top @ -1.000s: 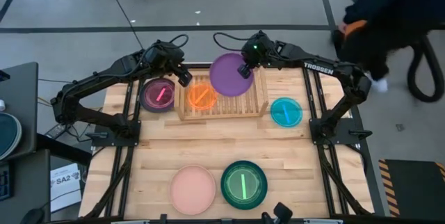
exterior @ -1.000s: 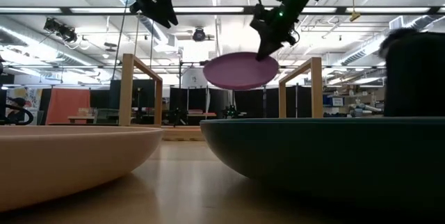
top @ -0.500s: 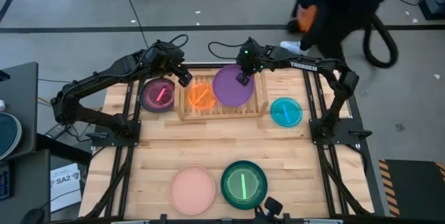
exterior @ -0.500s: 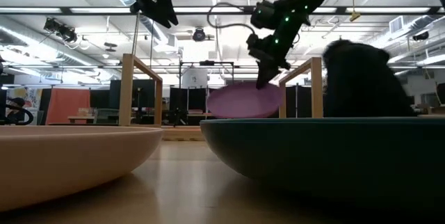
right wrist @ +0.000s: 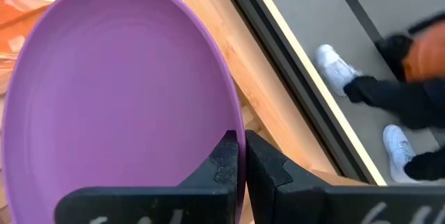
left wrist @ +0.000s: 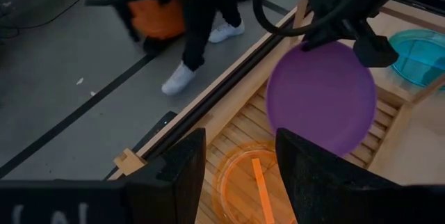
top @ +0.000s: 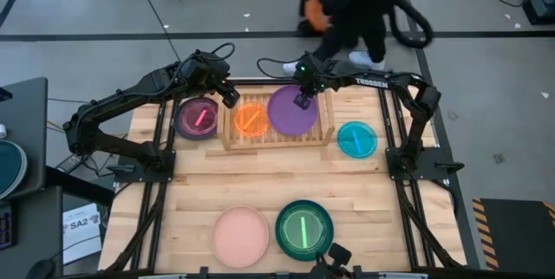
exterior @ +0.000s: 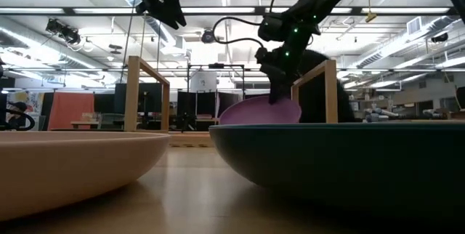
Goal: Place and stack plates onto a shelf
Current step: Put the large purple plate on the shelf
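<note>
The butcher-block table [top: 260,184], pale wood with a visible plank grain, carried all items inspected. At its 12 o'clock edge stood the shelf [top: 279,137], a low rack of narrow pale wooden slats closed at each end by an upright flat board. The purple plate [top: 290,113], round, shallow and of smooth opaque plastic, lay over the shelf's right half; the low view showed it tilted, its far rim raised. The right gripper [top: 303,100] was clamped on that plate's rim at about the plate's 2 o'clock, and the right wrist view showed one dark finger on each face of the thin edge. A smaller translucent orange plate [top: 251,120], bearing a bright orange bar, sat on the shelf's left half, just beside the purple one. The left gripper [top: 230,98] hung above the shelf's left end, at about 10 o'clock of the orange plate, its two blunt dark fingers spread apart and holding nothing. A maroon plate [top: 198,117] rested on the table just outside the shelf's left board. A small translucent cyan plate [top: 356,139] rested on the table outside the right board. At the table's 6 o'clock edge lay a matt pink plate [top: 240,235] and, beside it, a dark green-teal plate [top: 304,229] with concentric rings. A person [top: 351,6] in dark clothing stood on the grey floor beyond the table's 12 o'clock edge.
</note>
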Robot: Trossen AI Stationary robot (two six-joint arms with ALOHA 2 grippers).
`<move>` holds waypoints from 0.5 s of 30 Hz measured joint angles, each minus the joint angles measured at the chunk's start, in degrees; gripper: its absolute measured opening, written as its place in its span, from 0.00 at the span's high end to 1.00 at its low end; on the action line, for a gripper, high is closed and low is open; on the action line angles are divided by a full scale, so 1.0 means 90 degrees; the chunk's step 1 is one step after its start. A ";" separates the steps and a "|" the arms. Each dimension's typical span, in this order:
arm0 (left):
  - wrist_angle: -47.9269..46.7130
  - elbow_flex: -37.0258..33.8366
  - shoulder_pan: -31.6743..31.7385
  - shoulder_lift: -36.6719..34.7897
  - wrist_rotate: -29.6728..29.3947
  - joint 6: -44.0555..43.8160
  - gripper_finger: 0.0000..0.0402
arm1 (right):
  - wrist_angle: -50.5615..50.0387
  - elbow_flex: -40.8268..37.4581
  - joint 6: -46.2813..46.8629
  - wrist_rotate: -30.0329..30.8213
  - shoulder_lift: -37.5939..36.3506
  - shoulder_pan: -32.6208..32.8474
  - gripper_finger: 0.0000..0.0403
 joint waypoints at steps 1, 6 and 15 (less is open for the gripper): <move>-0.0001 0.0000 0.0000 0.0000 0.0000 0.0000 0.55 | -0.0019 -0.0003 0.0005 0.0003 -0.0007 -0.0010 0.96; 0.0000 -0.0005 0.0000 0.0000 0.0000 0.0000 0.55 | -0.0162 -0.0003 0.0005 0.0031 -0.0010 -0.0015 0.96; -0.0001 -0.0005 0.0000 0.0000 0.0000 0.0000 0.55 | -0.0189 -0.0003 0.0005 0.0056 -0.0009 -0.0015 0.92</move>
